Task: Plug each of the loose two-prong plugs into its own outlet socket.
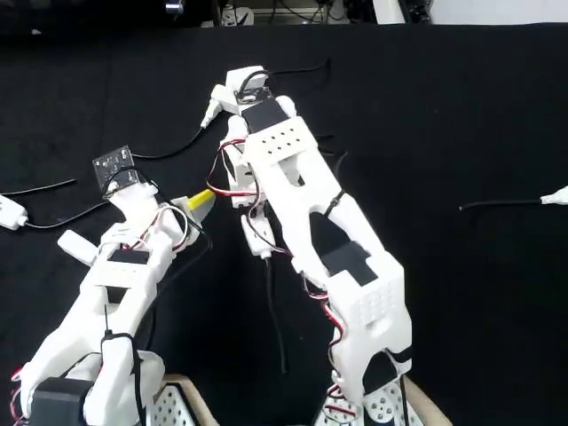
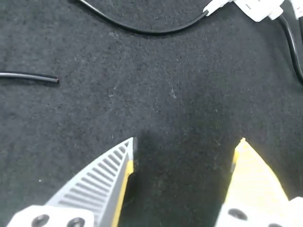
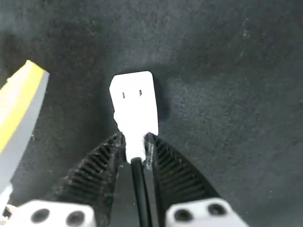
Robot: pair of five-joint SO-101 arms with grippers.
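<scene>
My right gripper [image 3: 136,142] is shut on the cord end of a white outlet socket [image 3: 134,101], just above the black cloth. The socket's two slots face toward the wrist and its black cord runs back between the fingers. From above, this socket [image 1: 257,240] sits under the right arm at mid-table. My left gripper [image 2: 184,142] is open over bare cloth with nothing between its grey and yellow fingers. In the high view the left gripper [image 1: 197,202] is just left of the socket. A loose white plug [image 1: 210,114] on a black cord lies beyond it. That plug [image 2: 215,5] lies far ahead of the left gripper.
Another white plug [image 1: 11,211] with a cord lies at the far left. A further one [image 1: 555,197] lies at the far right. A white block with wires [image 1: 244,89] sits behind the right arm. The left arm's yellow finger [image 3: 19,104] is close beside the held socket.
</scene>
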